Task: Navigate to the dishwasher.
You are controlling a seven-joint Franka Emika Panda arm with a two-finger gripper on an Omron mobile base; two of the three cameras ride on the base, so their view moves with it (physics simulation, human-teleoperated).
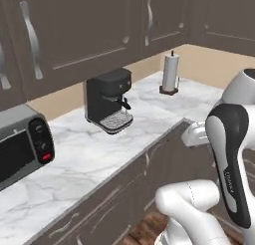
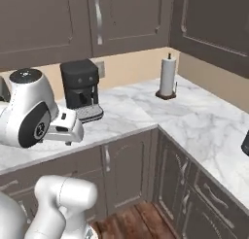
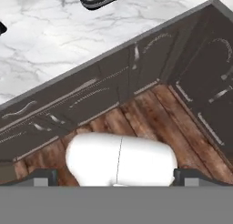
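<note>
My fingers stood spread apart with nothing between them, pointing down at the wooden floor far below them. Beyond the fingers ran the brown lower cabinet doors, meeting in an inside corner ahead of them and to their right. Above those doors lay the marble bench, which carried a microwave off to the fingers' left, a black coffee machine straight beyond them, and a paper towel holder farther back towards the corner. Farthest off hung the brown upper cabinets.

Where the dishwasher stood I could not tell: every front near my fingers was a brown door, none a light-grey panel with a long bar handle. I judged the drive to be barely begun.

To do it well, I reckoned I should keep the arm tucked as it was, back the base out of this corner before turning so nothing clipped the bench edge, then follow the cabinet run along until the grey panel came up, and stop square in front of it with room to spare.
</note>
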